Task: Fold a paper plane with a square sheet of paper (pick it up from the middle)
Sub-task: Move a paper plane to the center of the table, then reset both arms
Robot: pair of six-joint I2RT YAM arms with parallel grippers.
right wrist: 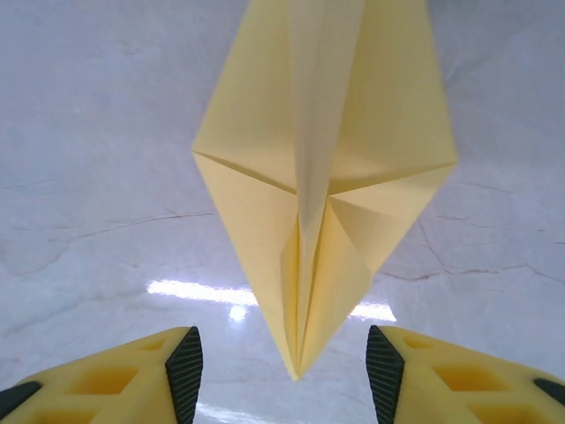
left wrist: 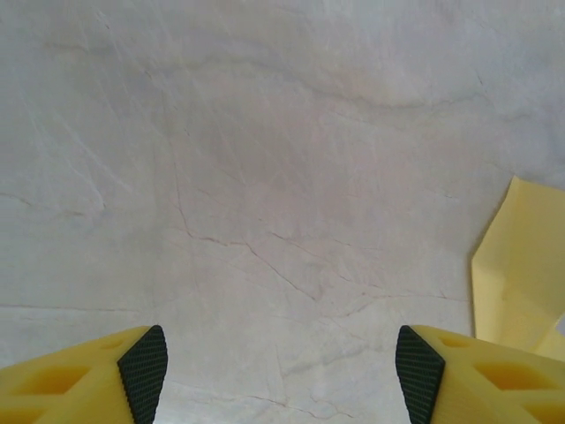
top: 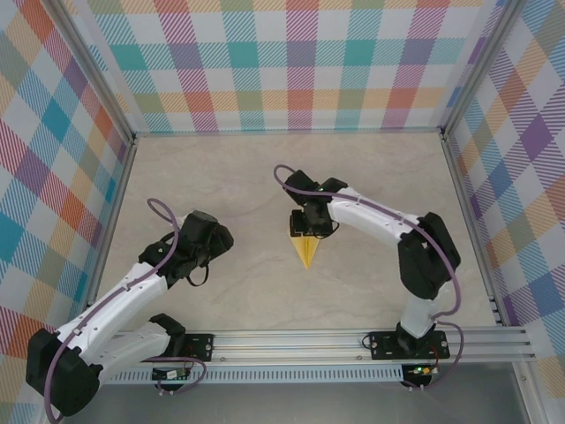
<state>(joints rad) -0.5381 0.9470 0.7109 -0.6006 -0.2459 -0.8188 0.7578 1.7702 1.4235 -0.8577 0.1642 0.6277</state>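
The right tool [right wrist: 284, 375] stood with its two yellow fingers [right wrist: 115, 380] spread wide, their dark pads facing each other across an open gap and pinching nothing. The paper plane [right wrist: 318, 177] lay on the pale, marble-patterned table [right wrist: 88, 177] directly ahead of this tool. It was a narrow yellow dart with a kite-like outline, a raised centre crease running along its length and flaps folded in toward that crease. In the right wrist view its pointed end sat in the gap between the fingers, touching neither pad, while its broad body stretched away from the tool. From above, the right tool [top: 309, 225] hung over the wide end of the paper plane [top: 306, 252], whose point aimed toward the arm bases, roughly at the middle of the table [top: 221, 177]. The left tool [left wrist: 281, 375] was also spread, its pads well apart with bare table [left wrist: 265, 177] between and ahead of them. An edge of the paper plane [left wrist: 521, 265] showed off to this tool's right, ahead of its right finger and clear of it. In the overhead view the left tool [top: 212, 237] sat well apart from the plane, off to the plane's left, holding nothing.
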